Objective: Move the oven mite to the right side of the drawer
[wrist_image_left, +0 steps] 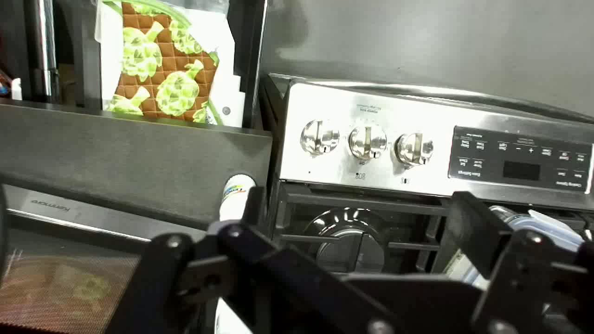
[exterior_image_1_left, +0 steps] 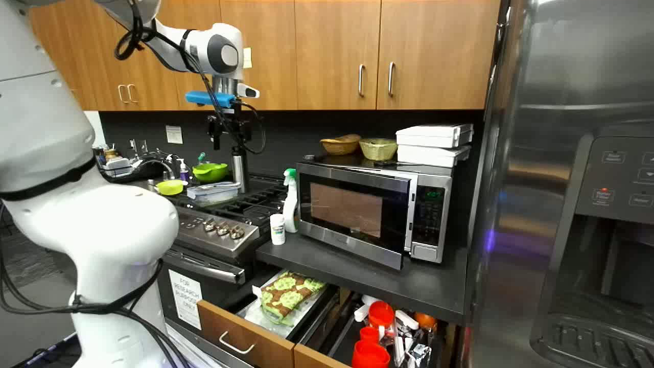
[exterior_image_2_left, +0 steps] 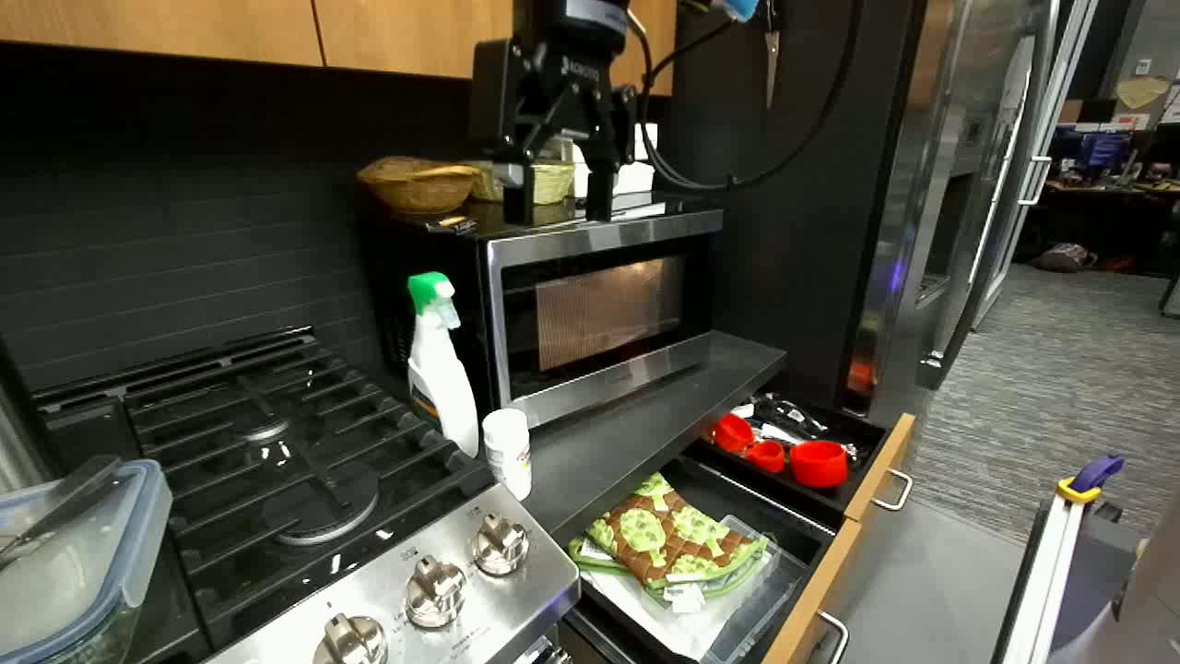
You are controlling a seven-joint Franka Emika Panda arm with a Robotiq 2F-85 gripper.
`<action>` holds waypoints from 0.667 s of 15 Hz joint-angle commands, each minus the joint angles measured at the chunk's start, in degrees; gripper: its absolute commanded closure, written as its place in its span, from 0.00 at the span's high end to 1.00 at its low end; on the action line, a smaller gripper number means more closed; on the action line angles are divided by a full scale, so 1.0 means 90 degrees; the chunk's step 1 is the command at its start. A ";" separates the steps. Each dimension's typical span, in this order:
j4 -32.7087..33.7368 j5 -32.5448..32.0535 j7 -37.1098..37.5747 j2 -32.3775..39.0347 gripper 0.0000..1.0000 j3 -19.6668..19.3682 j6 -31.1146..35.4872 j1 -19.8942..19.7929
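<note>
Oven mite point(exterior_image_2_left: 678, 539) sits in the pulled-out drawer point(exterior_image_1_left: 273, 350), on a pale sheet point(exterior_image_2_left: 687, 636), rear end apparently tucked under the edge of the counter point(exterior_image_2_left: 636, 433). Your gripper point(exterior_image_2_left: 560, 205) hangs high up, well apart from it, fingers spread wide with nothing between them. No grasp yet, so you probably have the whole move ahead.

Biggest risk: you come down too far back and hit the counter, since it overhangs the drawer's rear. Too far forward, though, and a finger could land on the drawer's front and push it in. Then the grip: it's quilted and probably floppy, so too shallow a pinch would likely slip, and too deep a one could drag the sheet along (it's right underneath). On the way over, a low swing might knock the white canister point(exterior_image_2_left: 508, 452) or spray bottle point(exterior_image_2_left: 444, 392), both standing at the stove point(exterior_image_2_left: 318, 507) end of the counter.

Placing: overshoot and you could drop it in the neighbouring drawer point(exterior_image_2_left: 881, 466), onto the red cups point(exterior_image_2_left: 818, 463), assuming "right side" means within its own drawer (wording's vague, decide before you lift). Let go too early and a corner may hang over the drawer's side.
</note>
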 commanded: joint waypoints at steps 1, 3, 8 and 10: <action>0.0021 0.0000 0.0003 0.0005 1.00 0.0009 -0.0019 -0.0009; 0.0022 0.0000 0.0003 0.0005 1.00 0.0009 -0.0019 -0.0010; -0.0042 -0.0052 0.0029 0.0002 1.00 -0.0035 0.0021 -0.0078; -0.0073 -0.0083 0.0052 0.0004 1.00 -0.0064 0.0049 -0.0132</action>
